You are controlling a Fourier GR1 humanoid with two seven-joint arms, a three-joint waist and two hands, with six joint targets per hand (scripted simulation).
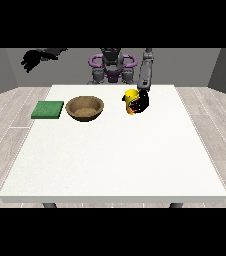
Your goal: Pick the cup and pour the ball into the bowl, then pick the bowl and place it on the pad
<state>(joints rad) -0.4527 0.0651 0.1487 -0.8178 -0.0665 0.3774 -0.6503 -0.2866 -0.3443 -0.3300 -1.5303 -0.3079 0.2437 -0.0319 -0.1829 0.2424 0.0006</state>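
Observation:
A yellow cup (130, 101) stands on the white table (115, 150) right of centre near the far edge. The hand at the view's right (141, 102) is wrapped round the cup's right side, its dark fingers curled over the yellow wall. No ball shows; the cup's inside is hidden. A brown bowl (85, 108) sits left of the cup, a short gap away. A green pad (48, 109) lies flat left of the bowl. The hand at the view's left (32, 60) is raised high beyond the table's far left corner, fingers hanging relaxed.
The robot's torso (111, 67) stands behind the table's far edge. The near half of the table holds nothing. Wooden floor surrounds the table.

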